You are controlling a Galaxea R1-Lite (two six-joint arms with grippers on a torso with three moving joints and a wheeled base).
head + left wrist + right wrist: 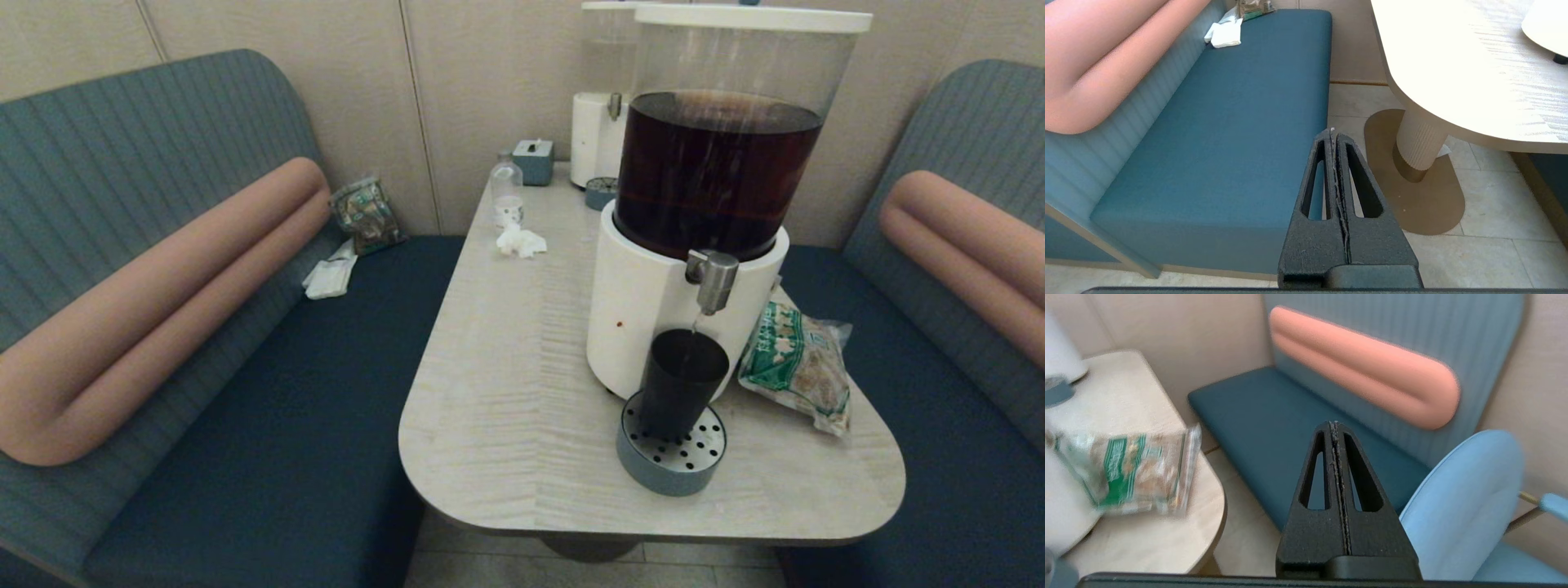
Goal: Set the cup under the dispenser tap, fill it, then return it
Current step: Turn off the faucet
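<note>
Cup [682, 382] is standing on drip tray [671, 457] near desk's front edge, under dispenser tap [713, 279] | thin stream is being poured in; filling judged underway, return left | left gripper [1334, 136] and right gripper [1334, 428] are being held closed, empty, off the desk.

Cup [682, 382] hemmed: tap [713, 280] above, snack bag [798, 363] right; left open.
</note>
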